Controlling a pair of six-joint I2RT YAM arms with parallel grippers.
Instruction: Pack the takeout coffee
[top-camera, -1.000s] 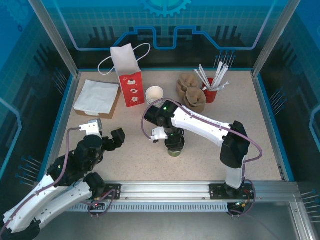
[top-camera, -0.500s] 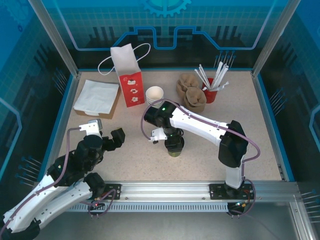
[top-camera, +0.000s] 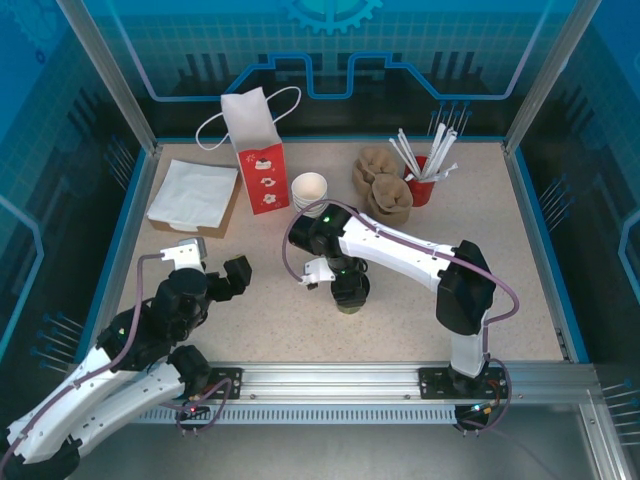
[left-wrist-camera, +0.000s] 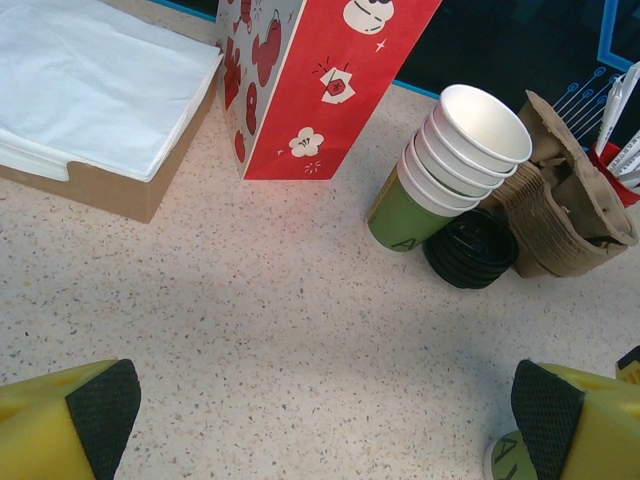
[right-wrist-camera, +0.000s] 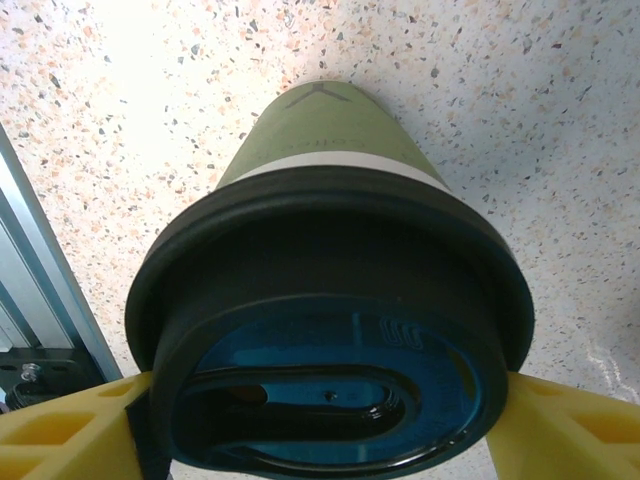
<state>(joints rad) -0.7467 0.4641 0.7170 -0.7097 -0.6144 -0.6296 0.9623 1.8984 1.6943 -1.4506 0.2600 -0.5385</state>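
Observation:
The takeout coffee (right-wrist-camera: 330, 330) stands upright mid-table, an olive-green cup under a black lid (right-wrist-camera: 300, 260). My right gripper (right-wrist-camera: 325, 430) is right above it, its yellow fingers (right-wrist-camera: 90, 425) pressed against both sides of the lid rim. From above, only the cup's lower part (top-camera: 349, 306) shows under the right gripper (top-camera: 347, 286). My left gripper (top-camera: 215, 264) hovers open over bare table at the left; its left wrist view (left-wrist-camera: 320, 420) catches the cup's green base (left-wrist-camera: 506, 462) beside the right pad.
A red paper bag (top-camera: 262, 165) stands open at the back. Next to it are a stack of lidless cups (top-camera: 309, 188), spare black lids (left-wrist-camera: 472, 248), brown cardboard sleeves (top-camera: 382, 185) and a red cup of straws (top-camera: 425, 172). White napkins (top-camera: 192, 195) lie at the back left.
The right gripper and the cup have stayed practically in place. The left arm has not moved.

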